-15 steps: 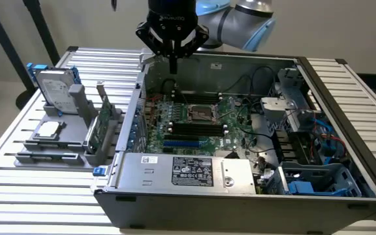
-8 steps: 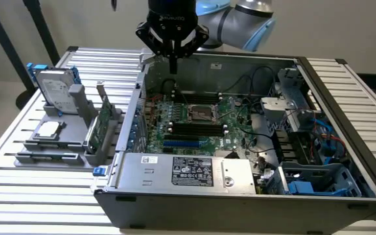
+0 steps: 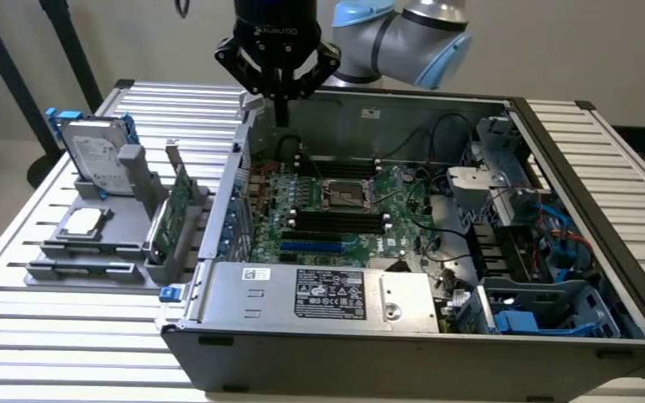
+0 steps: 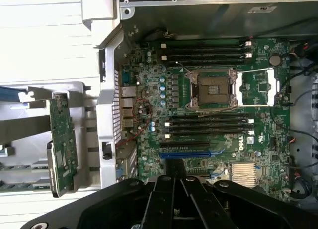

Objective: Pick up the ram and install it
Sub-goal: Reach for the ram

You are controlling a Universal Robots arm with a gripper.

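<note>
The claw (image 3: 282, 111) hung over the open computer case (image 3: 412, 369), near its far corner at about eleven o'clock in the exterior view. Its two fingers (image 4: 164, 201) were pressed fully together and pointed straight down. Nothing was held between them and they touched nothing. In the wrist view the closed fingers stood above the motherboard (image 3: 339, 180), whose black memory slots (image 3: 334, 222) lay on either side of the processor socket (image 3: 343, 195).

The ram (image 3: 85, 270) appeared to be the long, dark, thin strip lying in the front groove of the grey holder (image 3: 132, 168). The holder sat on the slatted table (image 3: 76, 353), outside the case at about nine o'clock from it, and the strip was too small to make out any chips. From the claw the ram lay at about seven o'clock and well apart. In the same holder a silver hard drive (image 3: 93, 155) leaned at the back, and a green expansion card (image 3: 160, 227) stood on edge just beside the case wall.
</note>
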